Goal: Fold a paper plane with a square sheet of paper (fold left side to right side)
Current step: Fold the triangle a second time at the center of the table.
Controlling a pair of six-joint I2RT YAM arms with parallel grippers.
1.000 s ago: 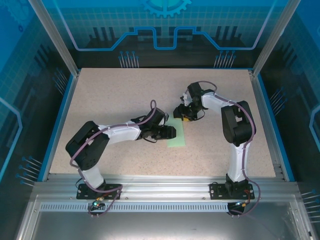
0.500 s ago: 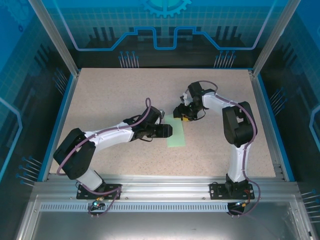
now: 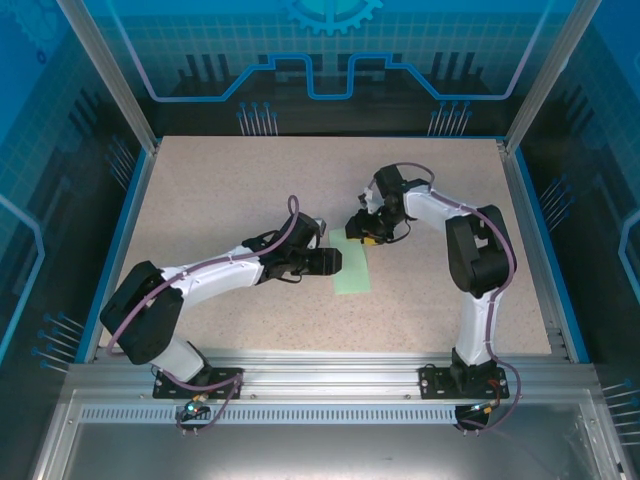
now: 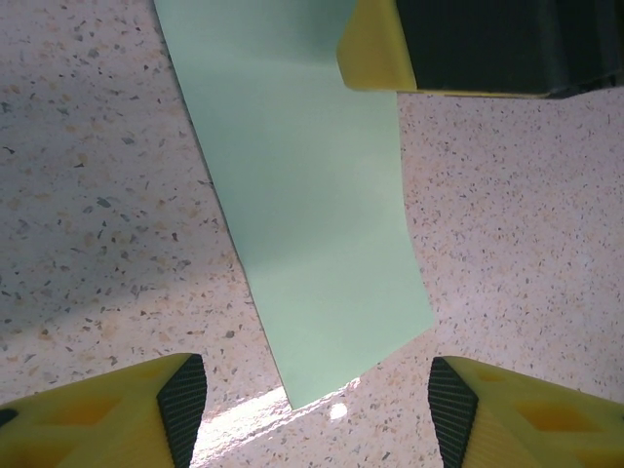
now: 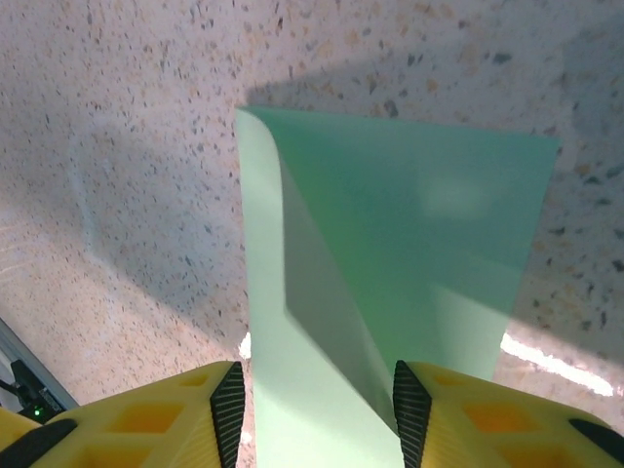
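The square sheet of paper point(image 3: 353, 270) lies on the speckled table as a narrow pale mint-green strip folded lengthwise; no paper plane is in view. My left gripper point(image 3: 338, 262) is at the strip's left edge. In the left wrist view it point(image 4: 317, 409) stands open just short of the near end of the paper point(image 4: 302, 195). My right gripper point(image 3: 362, 230) is at the strip's far end. In the right wrist view it point(image 5: 317, 414) stands open astride the paper point(image 5: 419, 244), whose upper layer is lifted along one edge. A right finger point(image 4: 375, 49) rests over the paper.
The speckled table point(image 3: 220, 190) has a raised blue rim point(image 3: 122, 235) on its sides. Aluminium frame posts point(image 3: 110, 80) stand at the back corners, and a metal rail point(image 3: 320, 385) carries both arm bases at the near edge.
The left arm has drawn back, its elbow swinging left and down. Its gripper drew slightly left off the strip and opened a little wider. The right gripper narrowed slightly.
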